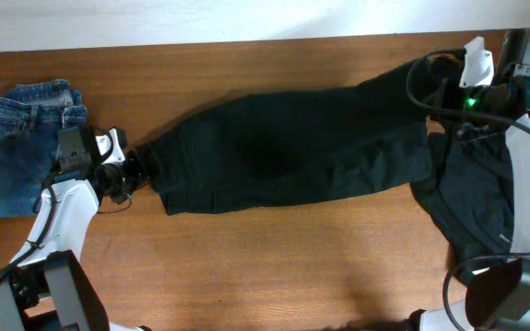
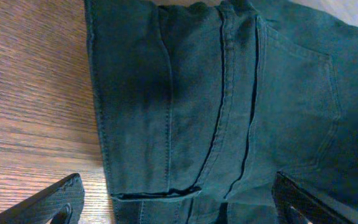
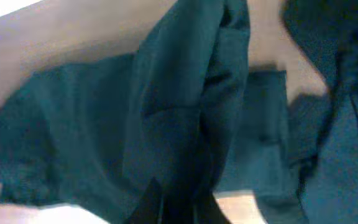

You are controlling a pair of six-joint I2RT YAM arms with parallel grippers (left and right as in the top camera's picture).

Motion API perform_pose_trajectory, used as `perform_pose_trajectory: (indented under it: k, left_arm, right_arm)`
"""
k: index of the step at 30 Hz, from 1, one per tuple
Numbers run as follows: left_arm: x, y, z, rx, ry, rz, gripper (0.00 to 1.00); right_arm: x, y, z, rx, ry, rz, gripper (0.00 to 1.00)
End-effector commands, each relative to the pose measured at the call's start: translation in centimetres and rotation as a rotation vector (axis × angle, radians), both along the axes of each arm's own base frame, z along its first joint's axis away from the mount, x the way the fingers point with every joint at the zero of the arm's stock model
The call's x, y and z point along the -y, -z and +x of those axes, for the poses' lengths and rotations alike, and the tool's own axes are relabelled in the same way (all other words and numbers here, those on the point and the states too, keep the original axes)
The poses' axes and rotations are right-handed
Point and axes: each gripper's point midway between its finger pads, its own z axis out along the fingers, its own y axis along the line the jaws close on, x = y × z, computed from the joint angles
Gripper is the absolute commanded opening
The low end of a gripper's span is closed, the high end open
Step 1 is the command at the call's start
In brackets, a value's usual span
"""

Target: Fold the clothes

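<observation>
There, my left gripper (image 1: 144, 171) stood wide apart at the waistband of the black trousers (image 1: 283, 152). One finger (image 2: 55, 202) was over bare table (image 1: 293, 267) and the other over the cloth, gripping nothing. My right gripper (image 3: 176, 202) was pinched together on a bunched fold of black fabric at the trousers' leg end, far right. The trousers lay stretched across the table's middle. The folded blue jeans (image 1: 21, 147) sat at my left, and a second black garment (image 1: 477, 198) lay heaped on my right.

The right wrist view is blurred, the right gripper (image 3: 176, 202) lost among folds of the black trousers (image 3: 185, 106). The overhead's left edge crops the blue jeans (image 1: 17, 147).
</observation>
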Motion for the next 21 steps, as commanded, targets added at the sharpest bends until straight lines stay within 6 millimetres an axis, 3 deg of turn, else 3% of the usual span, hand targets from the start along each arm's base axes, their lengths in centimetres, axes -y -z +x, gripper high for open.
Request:
perform_pose_trajectory:
  k: [1,9,13,14,15,16,17,19,21]
  left_arm:
    - [-0.2,-1.1,0.4,0.038,0.012,0.023,0.96]
    - [-0.2,-1.1,0.4,0.038,0.012,0.023,0.96]
    - [-0.2,-1.1,0.4,0.038,0.012,0.023,0.96]
    - [-0.2,-1.1,0.4,0.038,0.012,0.023,0.96]
    - [-0.2,-1.1,0.4,0.038,0.012,0.023,0.96]
    - [-0.2,-1.1,0.4,0.038,0.013,0.024,0.96]
    - [-0.2,-1.1,0.4,0.038,0.013,0.024,0.96]
    - [-0.2,-1.1,0.4,0.039,0.013,0.024,0.97]
    - [-0.2,-1.1,0.4,0.039,0.013,0.024,0.97]
  right_arm:
    - [3.0,1.6,-1.7,-0.112,0.091,-0.163,0.04]
    - [5.6,3.6,-4.1,-0.264,0.152,-0.299,0.04]
    - [5.9,5.8,-4.9,-0.341,0.15,-0.315,0.08]
    - [6.2,6.7,-5.3,-0.372,0.152,-0.329,0.24]
    - [6.3,7.1,-5.4,-0.385,0.154,-0.336,0.34]
    - [6.6,7.7,-5.7,-0.408,0.156,-0.346,0.55]
    - [6.8,8.1,-5.8,-0.424,0.159,-0.359,0.62]
    - [7.2,8.4,-5.8,-0.435,0.165,-0.372,0.86]
    - [7.6,8.4,-5.7,-0.429,0.177,-0.372,0.98]
